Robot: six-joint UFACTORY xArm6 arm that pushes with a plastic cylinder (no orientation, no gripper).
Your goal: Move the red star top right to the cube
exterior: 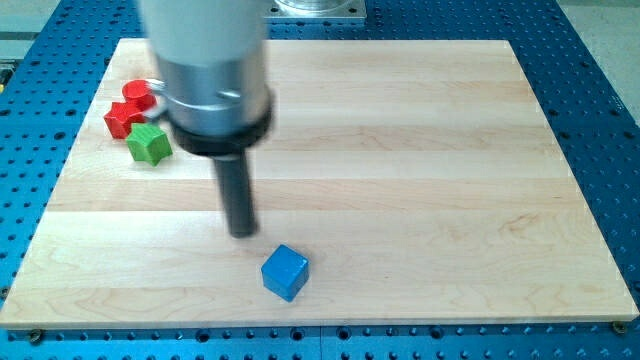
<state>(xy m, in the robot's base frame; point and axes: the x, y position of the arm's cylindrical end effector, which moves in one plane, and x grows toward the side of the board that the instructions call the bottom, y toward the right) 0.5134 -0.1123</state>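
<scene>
No claw is fitted, so nothing is held. My tip [242, 232] rests at 11 o'clock of the blue cube [285, 272], near it. The red star [124, 119] lies far off at 10 o'clock, touching the green star [149, 144]. It should be approached from its far side and pushed cleanly past the green star.

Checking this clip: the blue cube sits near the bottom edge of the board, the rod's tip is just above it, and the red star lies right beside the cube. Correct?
Not quite. In the camera view the red star lies far off at the board's upper left, next to the green star, not beside the blue cube. The rest holds: my tip is just above and left of the cube.
</scene>
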